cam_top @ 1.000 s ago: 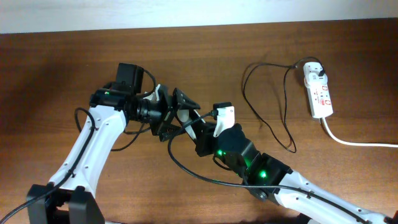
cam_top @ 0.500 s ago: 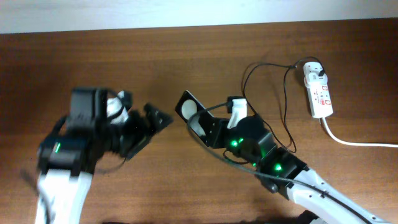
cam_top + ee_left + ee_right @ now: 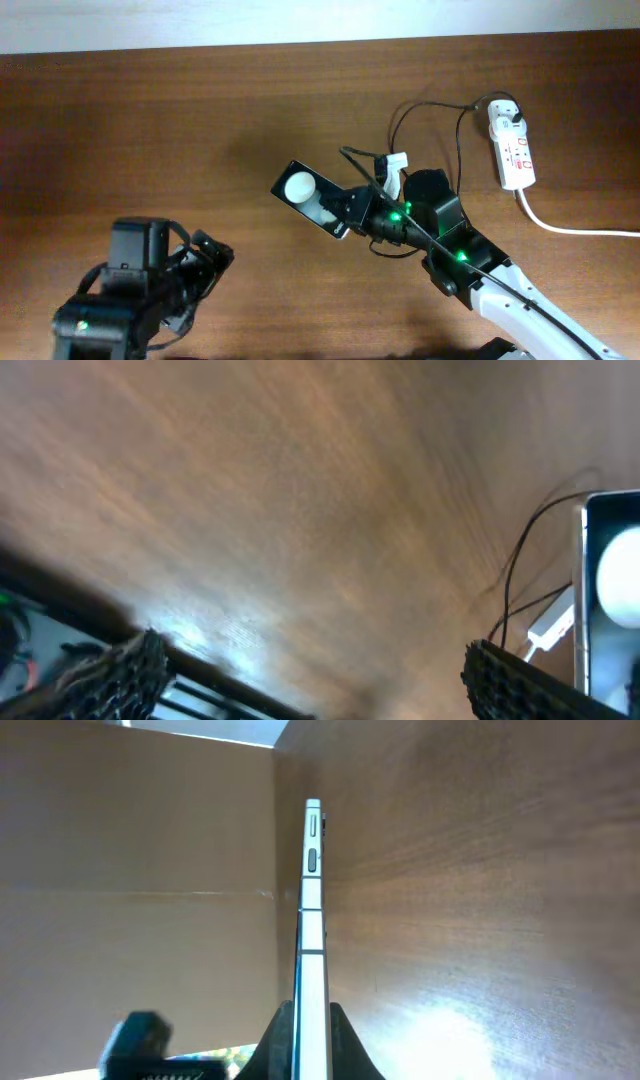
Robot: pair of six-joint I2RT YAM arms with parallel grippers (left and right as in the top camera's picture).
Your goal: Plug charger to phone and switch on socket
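Right gripper (image 3: pixel 352 209) is clamping the phone (image 3: pixel 308 194) by one end, at mid-table. Left gripper (image 3: pixel 207 262) is hanging with fingers spread wide, holding nothing. The charger cable (image 3: pixel 459 190) is lying beside the socket (image 3: pixel 513 152).

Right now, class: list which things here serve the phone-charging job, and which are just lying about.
Job in hand:
phone, held by the right gripper
charger
socket with its white cord

Just lying about:
only the wooden table beneath; no stray item shows
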